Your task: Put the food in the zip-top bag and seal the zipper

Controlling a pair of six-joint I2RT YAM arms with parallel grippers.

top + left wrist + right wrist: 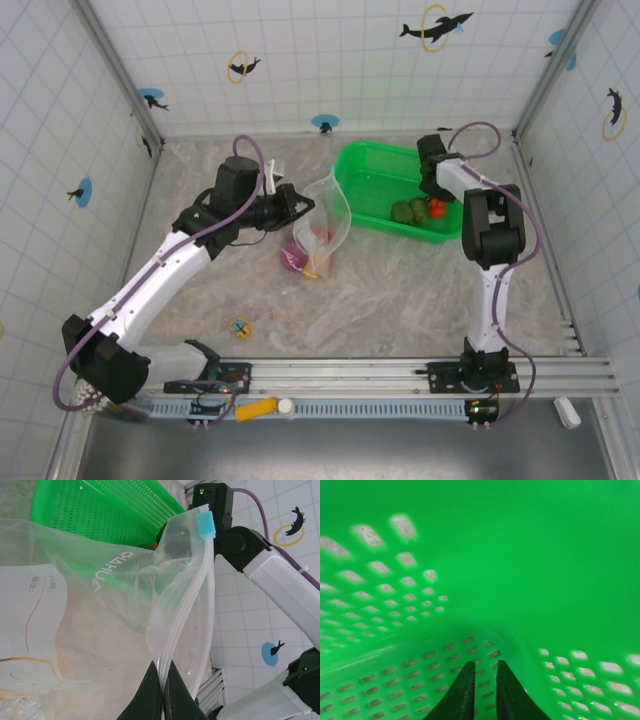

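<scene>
Risk: a miss is judged likely, the right hand (484,666) being closed almost fully on nothing beside the basket (370,165) wall at the back of the worktop, right of centre, with food (420,210) lying near. Bag (330,215): clear, crinkled, held up mid-worktop by the left hand (162,672), which is pinched on the zipper (187,605) alone, so slippage is possible.

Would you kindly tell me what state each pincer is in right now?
Left pincer: closed on the zip-top bag at its zipper.
Right pincer: nearly closed inside the green basket, nothing visibly held.
</scene>
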